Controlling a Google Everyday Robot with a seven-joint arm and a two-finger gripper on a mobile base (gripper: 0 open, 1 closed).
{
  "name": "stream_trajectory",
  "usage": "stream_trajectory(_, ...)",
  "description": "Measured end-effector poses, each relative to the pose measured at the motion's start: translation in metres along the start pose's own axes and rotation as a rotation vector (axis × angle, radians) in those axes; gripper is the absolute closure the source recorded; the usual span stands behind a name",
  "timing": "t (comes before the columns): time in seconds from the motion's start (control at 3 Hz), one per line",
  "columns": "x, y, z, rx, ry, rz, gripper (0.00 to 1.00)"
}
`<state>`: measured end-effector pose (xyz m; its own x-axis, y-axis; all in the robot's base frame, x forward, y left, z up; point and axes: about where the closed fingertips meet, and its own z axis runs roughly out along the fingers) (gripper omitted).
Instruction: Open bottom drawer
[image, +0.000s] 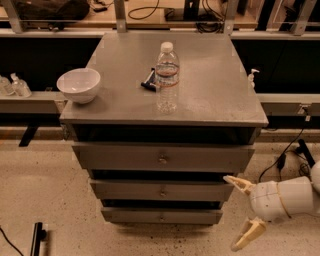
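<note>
1. The claw (234, 212) hangs low at the right, fingers spread wide, holding nothing.
2. The bottom drawer (130, 215), seemingly shut, lies just left of it; its knob (161, 217) sits further left, mid-front.

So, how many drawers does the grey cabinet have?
3: the top drawer uppermost, the middle drawer below it, the bottom drawer lowest. The open end effector is at their lower right.

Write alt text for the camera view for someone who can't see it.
The robot's open gripper hangs at the lower right of a grey cabinet, beside its shut bottom drawer and clear of the knob. On top stand a white bowl, a water bottle and a small dark object.
</note>
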<state>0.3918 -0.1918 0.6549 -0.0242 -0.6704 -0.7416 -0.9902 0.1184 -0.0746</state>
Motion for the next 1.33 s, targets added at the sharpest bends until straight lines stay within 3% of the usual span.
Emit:
stream_trajectory(0.33,0.046,0.009,0.028,-0.031,0.179,-0.061,0.00)
stream_trajectory(0.67,0.063,-0.001,0.033,0.017,0.248,-0.083,0.00)
stream_trajectory(1.0,0.066,0.000,0.036,0.004,0.264,-0.065,0.00)
stream_trajectory(1.33,0.090,-0.012,0.052,0.073,0.201,-0.021,0.00)
